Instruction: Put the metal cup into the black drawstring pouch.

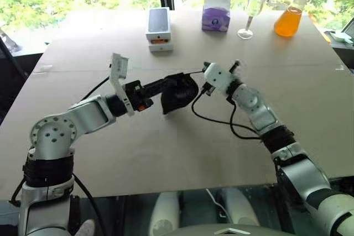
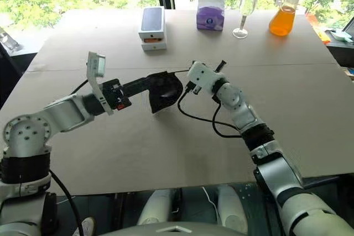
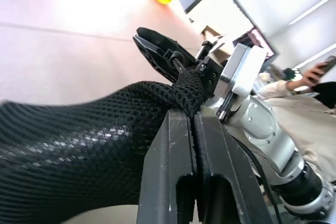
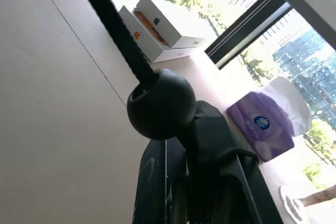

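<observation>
The black drawstring pouch (image 1: 178,93) hangs above the middle of the table, held between both arms. My left gripper (image 3: 194,116) is shut on the pouch's mesh rim (image 3: 186,90), coming in from the left. My right gripper (image 4: 168,150) is shut on the drawstring cord (image 4: 110,19) just behind its round black bead (image 4: 161,103). It sits to the right of the pouch's top (image 2: 191,71), and the cord runs taut between them. The metal cup is hidden.
Along the table's far edge stand a white phone box (image 1: 159,29), a purple tissue pack (image 1: 215,12), a wine glass (image 1: 251,9) and a flask of orange liquid (image 1: 289,20). A person (image 3: 310,77) holding a phone stands beyond the right arm.
</observation>
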`<action>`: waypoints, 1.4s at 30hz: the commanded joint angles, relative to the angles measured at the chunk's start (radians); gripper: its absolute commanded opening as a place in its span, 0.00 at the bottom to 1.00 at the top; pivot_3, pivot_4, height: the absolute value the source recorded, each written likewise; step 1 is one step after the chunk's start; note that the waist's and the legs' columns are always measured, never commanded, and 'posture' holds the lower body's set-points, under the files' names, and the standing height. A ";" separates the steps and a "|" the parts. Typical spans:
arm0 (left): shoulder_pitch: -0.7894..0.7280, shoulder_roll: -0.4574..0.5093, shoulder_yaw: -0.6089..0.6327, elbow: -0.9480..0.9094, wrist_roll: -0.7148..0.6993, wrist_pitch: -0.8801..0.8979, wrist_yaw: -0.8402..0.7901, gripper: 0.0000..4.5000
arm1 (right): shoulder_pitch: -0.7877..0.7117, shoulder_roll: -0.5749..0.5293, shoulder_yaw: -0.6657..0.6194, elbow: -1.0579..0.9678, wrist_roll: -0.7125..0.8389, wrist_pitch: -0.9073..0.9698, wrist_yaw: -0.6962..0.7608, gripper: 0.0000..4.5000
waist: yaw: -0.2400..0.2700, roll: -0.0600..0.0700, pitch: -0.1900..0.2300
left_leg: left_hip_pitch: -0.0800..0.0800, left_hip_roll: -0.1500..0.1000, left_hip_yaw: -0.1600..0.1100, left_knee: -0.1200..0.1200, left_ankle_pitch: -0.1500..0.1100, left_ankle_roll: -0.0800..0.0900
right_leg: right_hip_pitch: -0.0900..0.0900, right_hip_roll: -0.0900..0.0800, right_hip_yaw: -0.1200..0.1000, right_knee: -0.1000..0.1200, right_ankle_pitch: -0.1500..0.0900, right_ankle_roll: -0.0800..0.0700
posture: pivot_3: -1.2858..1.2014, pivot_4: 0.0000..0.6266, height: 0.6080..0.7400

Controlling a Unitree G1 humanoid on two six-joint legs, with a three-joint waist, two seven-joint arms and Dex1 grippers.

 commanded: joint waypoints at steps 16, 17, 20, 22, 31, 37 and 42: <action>-0.201 -0.057 -0.161 -0.019 0.517 -0.193 -0.409 0.48 | 0.033 -0.171 -0.027 -0.498 -0.091 0.125 0.189 0.00 | 0.021 0.001 0.002 | -0.004 0.000 -0.001 0.001 0.000 0.001 | 0.001 0.002 -0.001 -0.005 0.000 0.000 | 0.52 0.24 1.00; -0.229 -0.086 -0.169 -0.018 0.523 -0.183 -0.384 0.48 | 0.029 -0.182 -0.028 -0.515 -0.099 0.123 0.197 0.00 | 0.021 0.001 0.002 | -0.003 0.000 -0.001 0.001 0.000 0.001 | 0.001 0.001 -0.001 -0.005 0.000 0.001 | 0.52 0.24 1.00; -0.300 -0.152 -0.185 0.023 0.538 -0.140 -0.337 0.48 | 0.016 -0.207 -0.036 -0.564 -0.104 0.132 0.225 0.00 | 0.018 0.001 0.002 | -0.003 0.000 -0.001 0.001 0.000 0.001 | 0.001 0.002 0.000 -0.006 0.000 0.001 | 0.52 0.24 1.00; -0.323 -0.179 -0.188 0.039 0.548 -0.125 -0.335 0.48 | 0.013 -0.220 -0.041 -0.593 -0.100 0.149 0.248 0.00 | 0.009 0.001 0.002 | -0.003 0.001 -0.001 0.001 0.000 0.001 | 0.001 0.002 -0.001 -0.006 0.000 0.001 | 0.52 0.24 1.00; -0.343 -0.249 -0.243 0.056 0.645 -0.141 -0.380 0.48 | 0.008 -0.239 -0.037 -0.652 -0.120 0.221 0.283 0.00 | 0.005 0.001 0.002 | -0.002 0.001 0.000 0.000 0.000 0.001 | 0.001 0.002 0.000 -0.006 0.000 0.000 | 0.52 0.24 1.00; -0.361 -0.269 -0.232 0.073 0.676 -0.152 -0.405 0.48 | 0.012 -0.237 -0.029 -0.653 -0.126 0.235 0.287 0.00 | 0.006 0.001 0.002 | -0.002 0.001 0.000 0.000 0.000 0.001 | 0.001 0.002 0.000 -0.006 0.000 0.000 | 0.52 0.24 1.00; -0.376 -0.285 -0.230 0.087 0.693 -0.149 -0.413 0.48 | 0.014 -0.231 -0.022 -0.654 -0.127 0.241 0.291 0.00 | 0.006 0.001 0.002 | -0.002 0.001 0.000 0.000 0.000 0.001 | 0.001 0.002 0.000 -0.006 0.000 0.000 | 0.52 0.24 1.00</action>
